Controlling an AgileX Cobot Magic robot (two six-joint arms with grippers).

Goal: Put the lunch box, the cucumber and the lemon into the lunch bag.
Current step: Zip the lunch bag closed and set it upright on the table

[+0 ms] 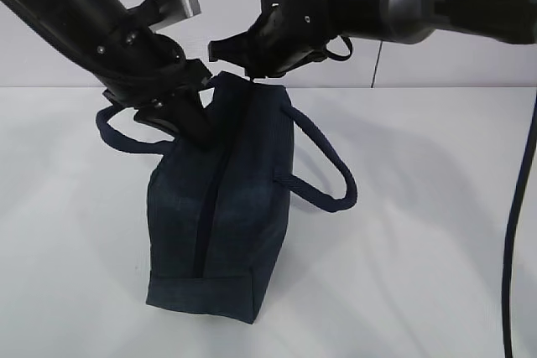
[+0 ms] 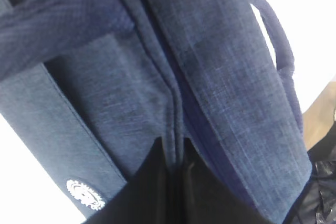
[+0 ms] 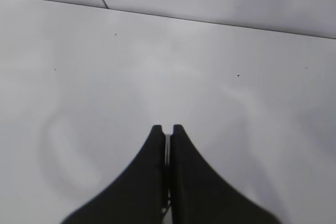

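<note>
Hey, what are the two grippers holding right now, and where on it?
Left gripper pinches the lunch bag at its zipper seam; right gripper clamps a thin silvery piece, seemingly the zipper pull.
</note>
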